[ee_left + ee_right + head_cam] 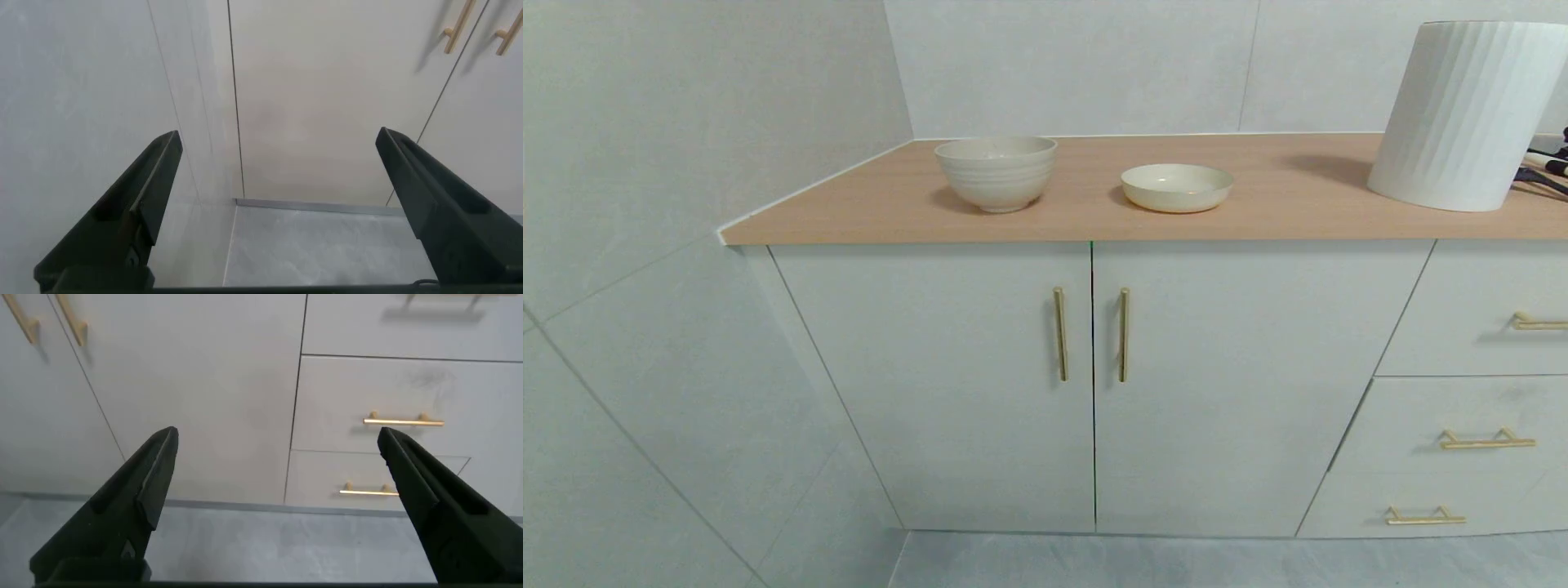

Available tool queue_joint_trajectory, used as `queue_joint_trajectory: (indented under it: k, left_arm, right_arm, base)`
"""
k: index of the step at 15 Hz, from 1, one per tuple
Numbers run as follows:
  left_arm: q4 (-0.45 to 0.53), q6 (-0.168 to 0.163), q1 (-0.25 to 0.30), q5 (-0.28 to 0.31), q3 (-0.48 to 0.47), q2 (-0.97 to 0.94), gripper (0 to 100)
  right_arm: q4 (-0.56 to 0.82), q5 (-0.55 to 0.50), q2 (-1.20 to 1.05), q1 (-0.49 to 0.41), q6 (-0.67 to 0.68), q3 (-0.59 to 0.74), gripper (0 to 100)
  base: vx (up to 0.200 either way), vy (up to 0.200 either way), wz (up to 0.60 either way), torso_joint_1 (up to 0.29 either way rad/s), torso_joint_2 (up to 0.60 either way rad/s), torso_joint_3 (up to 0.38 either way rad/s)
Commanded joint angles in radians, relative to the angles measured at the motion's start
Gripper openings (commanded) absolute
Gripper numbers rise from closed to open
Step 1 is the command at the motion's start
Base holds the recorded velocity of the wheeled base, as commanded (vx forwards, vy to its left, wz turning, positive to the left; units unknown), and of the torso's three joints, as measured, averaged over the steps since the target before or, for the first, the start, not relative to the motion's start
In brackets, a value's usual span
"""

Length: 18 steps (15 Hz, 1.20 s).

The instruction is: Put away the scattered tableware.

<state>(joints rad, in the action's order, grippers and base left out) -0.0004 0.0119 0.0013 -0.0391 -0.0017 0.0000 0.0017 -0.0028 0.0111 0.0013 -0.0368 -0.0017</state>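
Note:
A deep cream ribbed bowl (996, 171) stands on the wooden countertop (1282, 196) toward its left end. Just to its right sits a shallow cream dish (1176, 187), apart from the bowl. Under them are two white cabinet doors (980, 384) with upright gold handles (1059, 333), both closed. My left gripper (278, 163) hangs low before the cabinet's left corner, open, nothing between its fingers. My right gripper (278, 457) is low in front of the drawers (409, 408), open and holding nothing.
A tall white ribbed container (1466, 114) stands at the countertop's right, with dark utensils (1547, 171) behind it. Three drawers with gold handles (1486, 441) are right of the doors. A tiled wall (645, 245) closes the left side. Grey floor (1176, 563) lies below.

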Motion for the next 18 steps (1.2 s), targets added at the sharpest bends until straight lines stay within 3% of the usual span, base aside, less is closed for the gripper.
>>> queue_joint_trajectory:
  k: [1, 2, 5, 7, 9, 13, 16, 18]
  left_arm:
    - [0.0, 0.0, 0.0, -0.001, 0.0, 0.0, 100]
    - [-0.001, 0.0, 0.0, -0.001, 0.0, 0.0, 100]
    - [-0.001, 0.0, 0.0, -0.001, 0.0, 0.0, 100]
    - [-0.001, -0.001, 0.0, -0.001, 0.0, 0.0, 100]
    - [0.0, -0.009, 0.0, -0.001, 0.0, 0.0, 100]
    - [-0.001, -0.012, 0.0, 0.001, 0.0, 0.0, 100]
    - [-0.001, -0.006, 0.0, -0.001, 0.0, 0.0, 100]
    - [-0.001, -0.001, 0.0, -0.001, -0.001, 0.0, 100]
  right_arm:
    - [0.0, 0.0, 0.052, 0.0, -0.02, -0.001, 100]
    - [-0.002, 0.004, 0.093, 0.005, -0.023, -0.014, 100]
    - [-0.009, 0.07, 0.382, 0.042, 0.023, -0.281, 100]
    - [-0.02, 0.179, 0.759, 0.155, 0.026, -0.497, 100]
    - [-0.071, 0.181, 1.024, 0.256, 0.044, -0.636, 100]
    - [-0.256, 0.168, 1.437, 0.471, 0.097, -0.788, 100]
    - [-0.431, 0.176, 1.61, 0.494, 0.098, -0.827, 100]
    - [-0.443, 0.175, 1.73, 0.525, 0.133, -0.957, 100]
  base:
    - [0.0, 0.0, 0.0, 0.0, 0.0, 0.0]
    - [0.0, 0.0, 0.0, 0.0, 0.0, 0.0]
    - [0.0, 0.0, 0.0, 0.0, 0.0, 0.0]
    - [0.0, 0.0, 0.0, 0.0, 0.0, 0.0]
    - [0.0, 0.0, 0.0, 0.0, 0.0, 0.0]
    - [0.0, 0.0, 0.0, 0.0, 0.0, 0.0]
    - [0.0, 0.0, 0.0, 0.0, 0.0, 0.0]
    - [0.0, 0.0, 0.0, 0.0, 0.0, 0.0]
